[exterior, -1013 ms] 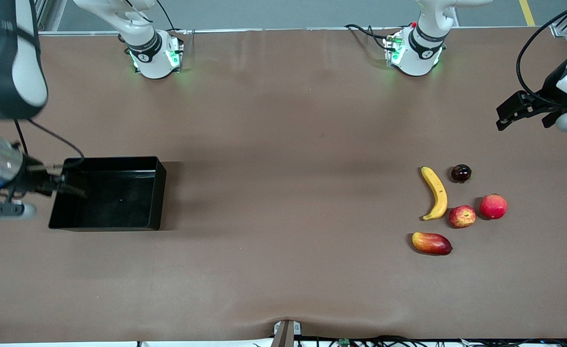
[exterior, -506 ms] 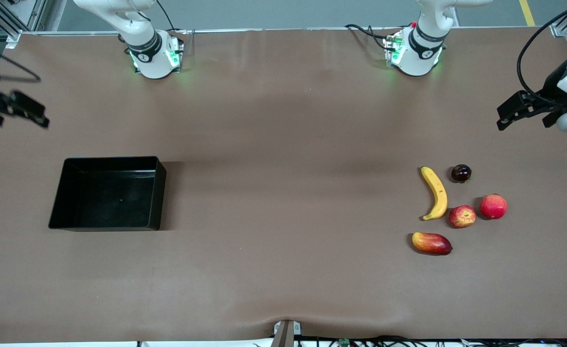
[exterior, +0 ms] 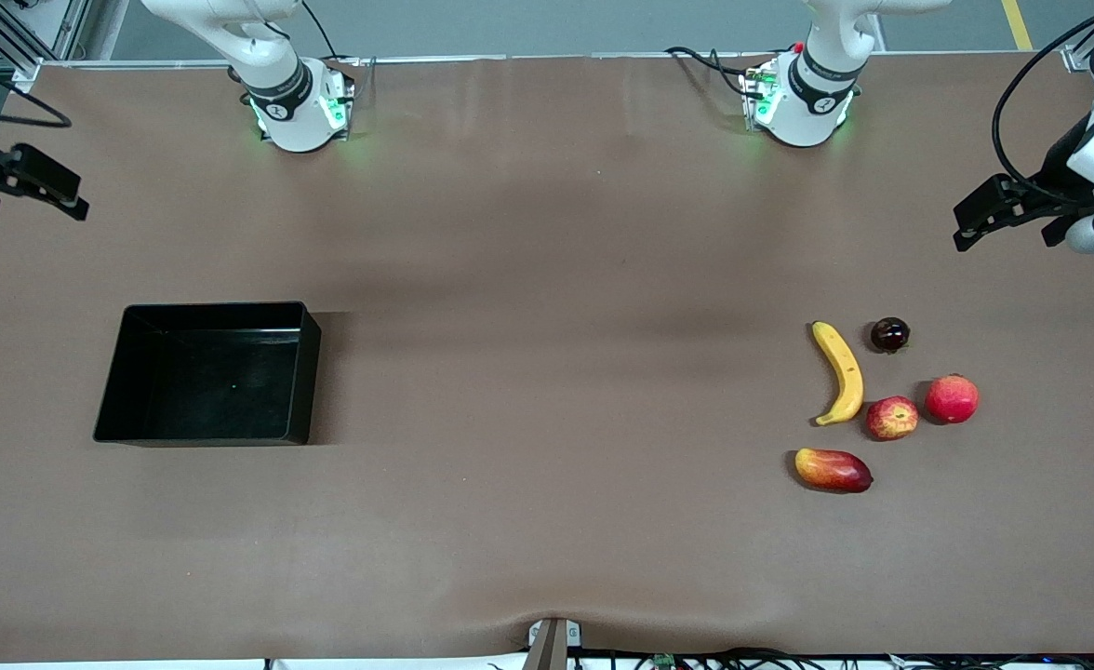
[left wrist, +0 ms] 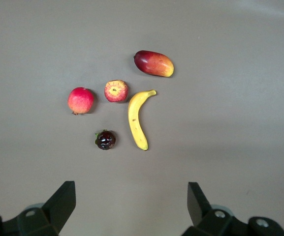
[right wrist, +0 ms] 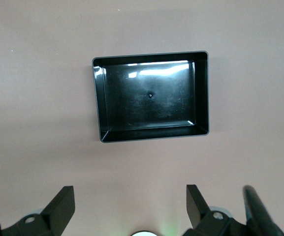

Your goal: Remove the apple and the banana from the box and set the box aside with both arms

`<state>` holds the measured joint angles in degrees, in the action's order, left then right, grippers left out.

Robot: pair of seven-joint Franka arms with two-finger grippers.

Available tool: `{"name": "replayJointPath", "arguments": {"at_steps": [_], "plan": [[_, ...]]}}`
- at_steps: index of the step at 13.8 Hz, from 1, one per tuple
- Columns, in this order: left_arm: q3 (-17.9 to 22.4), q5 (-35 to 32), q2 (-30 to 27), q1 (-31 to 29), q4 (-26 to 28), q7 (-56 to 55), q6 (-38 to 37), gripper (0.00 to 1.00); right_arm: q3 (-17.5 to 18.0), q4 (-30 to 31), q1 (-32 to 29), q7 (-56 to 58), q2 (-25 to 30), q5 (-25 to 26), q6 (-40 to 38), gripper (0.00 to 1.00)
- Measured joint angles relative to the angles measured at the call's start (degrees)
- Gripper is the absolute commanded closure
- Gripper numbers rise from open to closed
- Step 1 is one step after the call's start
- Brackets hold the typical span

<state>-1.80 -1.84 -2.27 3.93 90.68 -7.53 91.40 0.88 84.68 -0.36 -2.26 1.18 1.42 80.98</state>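
The black box (exterior: 309, 372) sits on the brown table toward the right arm's end, with nothing in it. My right gripper (exterior: 61, 194) hangs open and holds nothing, high over the table's edge at that end. In the right wrist view its fingers (right wrist: 63, 204) stand wide apart, with the box (right wrist: 202, 93) below. The yellow banana (exterior: 840, 372) and the red-yellow apple (exterior: 892, 418) lie side by side toward the left arm's end. My left gripper (exterior: 972, 223) hangs open over the table's end there, looking down on the banana (left wrist: 136, 119) and the apple (left wrist: 116, 91).
A red-yellow mango (exterior: 833, 470) lies nearer the front camera than the banana. A plain red round fruit (exterior: 952, 398) sits beside the apple. A small dark round fruit (exterior: 889, 334) lies beside the banana's farther tip. Both arm bases (exterior: 300, 107) stand along the table's farthest edge.
My right gripper has left the box's end wall and risen to a spot over the table's edge. The box has stayed put. The left gripper has barely moved.
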Motion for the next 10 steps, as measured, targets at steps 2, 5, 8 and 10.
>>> {"name": "replayJointPath", "arguments": {"at_steps": [2, 5, 8, 10], "plan": [[-0.3, 0.0, 0.0, 0.1, -0.1, 0.0, 0.0, 0.0, 0.1, 0.3, 0.0, 0.6, 0.0, 0.0, 0.2, 0.0], [-0.3, 0.0, 0.0, 0.1, -0.4, 0.0, 0.0, 0.0, 0.2, 0.3, 0.0, 1.2, 0.0, -1.2, 2.0, 0.0], [-0.2, 0.0, 0.0, 0.1, -0.5, 0.0, 0.0, 0.0, -0.1, 0.4, -0.9, 1.9, 0.0, -4.1, 2.4, 0.0], [-0.2, 0.0, 0.0, 0.1, -0.7, 0.0, -0.1, 0.0, -0.1, 0.4, -1.0, 2.2, 0.0, -4.6, 2.3, 0.0]]}}
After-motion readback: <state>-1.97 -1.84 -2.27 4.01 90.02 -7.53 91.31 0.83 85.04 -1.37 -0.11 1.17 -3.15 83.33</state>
